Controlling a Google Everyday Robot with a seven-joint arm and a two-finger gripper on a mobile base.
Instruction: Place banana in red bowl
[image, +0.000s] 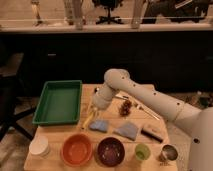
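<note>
Seemingly the gripper (93, 114), above the table (55, 137), has fingers pinching the banana (88, 120).

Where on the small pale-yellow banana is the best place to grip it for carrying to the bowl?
Mid-length, from above, fingers across its narrow width. The small pale-yellow banana hangs slanted under the shut gripper, beside the green tray and above the blue cloth. It looks held near its upper end, so a centred hold would probably swing less.

green tray (58, 101), maroon bowl (110, 151), white cup (39, 146), blue cloths (127, 130)
</note>
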